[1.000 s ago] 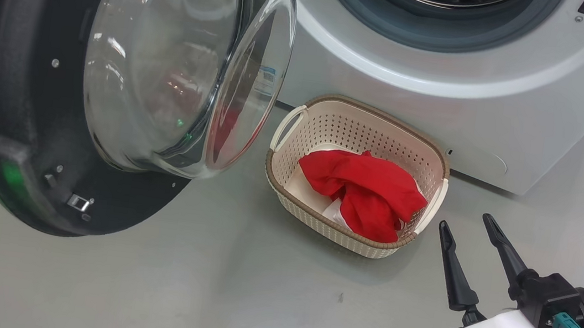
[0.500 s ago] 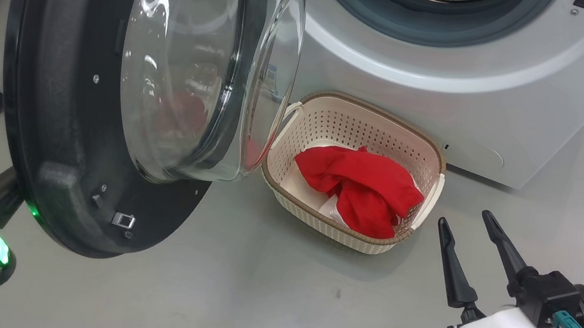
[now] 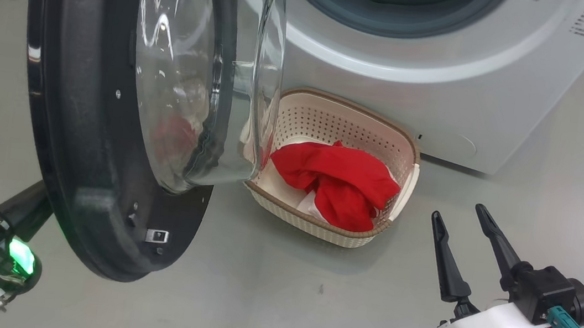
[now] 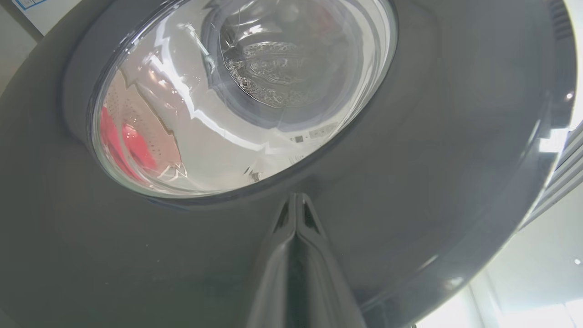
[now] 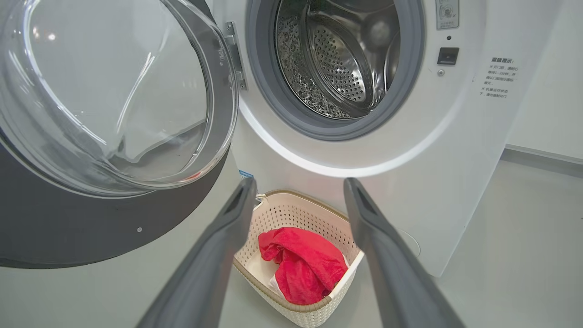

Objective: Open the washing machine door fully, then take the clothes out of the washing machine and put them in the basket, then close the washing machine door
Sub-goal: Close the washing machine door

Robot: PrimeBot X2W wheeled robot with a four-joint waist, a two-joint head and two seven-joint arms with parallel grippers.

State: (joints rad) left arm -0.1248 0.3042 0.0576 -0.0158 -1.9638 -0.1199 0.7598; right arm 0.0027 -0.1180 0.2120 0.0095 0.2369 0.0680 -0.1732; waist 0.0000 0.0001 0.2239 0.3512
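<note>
So, head: washing machine door (image 3: 74, 120) standing open, clothes (image 3: 339, 184) in basket (image 3: 312, 226), my right gripper (image 3: 457, 212) spread wide | left wrist: left gripper (image 4: 296, 202) pinched shut by door's black rim | right wrist: basket right by washing machine (image 5: 437, 150).

Our left gripper (image 4: 296, 200) has its two fingers pressed tight together; our right gripper (image 3: 457, 212) hangs low at our right, fingers spread wide apart, empty
</note>
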